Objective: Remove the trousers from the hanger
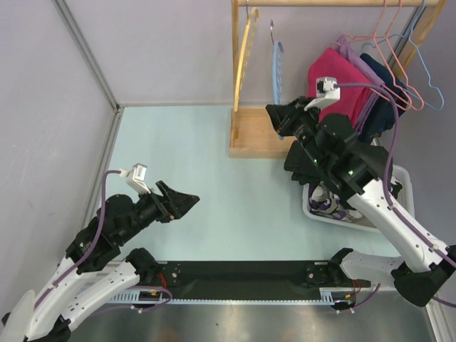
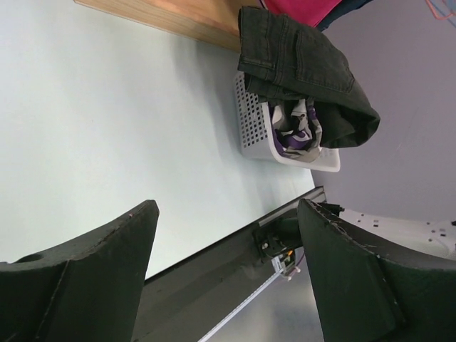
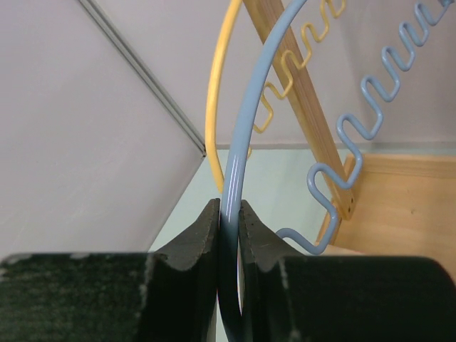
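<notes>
The dark grey trousers [image 2: 306, 64] lie draped over the rim of a white basket [image 2: 256, 128], off any hanger; in the top view the right arm covers them. A bare light-blue hanger [image 1: 278, 71] is held up just short of the wooden rack's rod. My right gripper [image 1: 274, 117] is shut on the lower bend of that blue hanger [image 3: 242, 142], which runs up between the two fingertips of the right gripper [image 3: 228, 206]. My left gripper [image 1: 192, 201] hovers over the pale table at the left, open, with nothing between the fingers of the left gripper [image 2: 228, 206].
A yellow hanger [image 1: 246, 50] hangs just left of the blue one. Pink and purple garments [image 1: 338, 71] and pink and blue empty hangers [image 1: 402, 64] fill the rack's right end. The basket [image 1: 399, 178] stands at the right, holding other clothes.
</notes>
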`<act>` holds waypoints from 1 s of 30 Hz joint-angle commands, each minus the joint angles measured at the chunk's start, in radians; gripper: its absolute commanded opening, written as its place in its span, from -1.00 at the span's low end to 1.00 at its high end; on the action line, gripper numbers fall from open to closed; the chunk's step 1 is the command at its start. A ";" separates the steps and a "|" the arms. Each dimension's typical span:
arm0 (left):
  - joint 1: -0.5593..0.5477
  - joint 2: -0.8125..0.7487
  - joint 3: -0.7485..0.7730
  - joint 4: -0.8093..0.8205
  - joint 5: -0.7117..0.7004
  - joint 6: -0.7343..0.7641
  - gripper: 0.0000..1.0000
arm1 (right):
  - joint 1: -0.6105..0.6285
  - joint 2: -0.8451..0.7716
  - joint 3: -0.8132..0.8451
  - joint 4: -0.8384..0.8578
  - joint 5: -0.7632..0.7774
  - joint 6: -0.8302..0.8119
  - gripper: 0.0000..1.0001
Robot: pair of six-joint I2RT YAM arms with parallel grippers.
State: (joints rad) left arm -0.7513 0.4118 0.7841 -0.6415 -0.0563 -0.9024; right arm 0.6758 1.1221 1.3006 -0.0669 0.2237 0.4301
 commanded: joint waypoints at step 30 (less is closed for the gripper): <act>0.000 -0.016 0.061 -0.052 0.012 0.131 0.71 | -0.137 0.300 0.241 0.207 -0.170 0.018 -1.00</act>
State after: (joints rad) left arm -0.7513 0.3981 0.8162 -0.7025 -0.0666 -0.7994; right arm 0.5228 1.4769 1.5803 0.0635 0.0471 0.4332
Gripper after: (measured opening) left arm 0.853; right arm 0.162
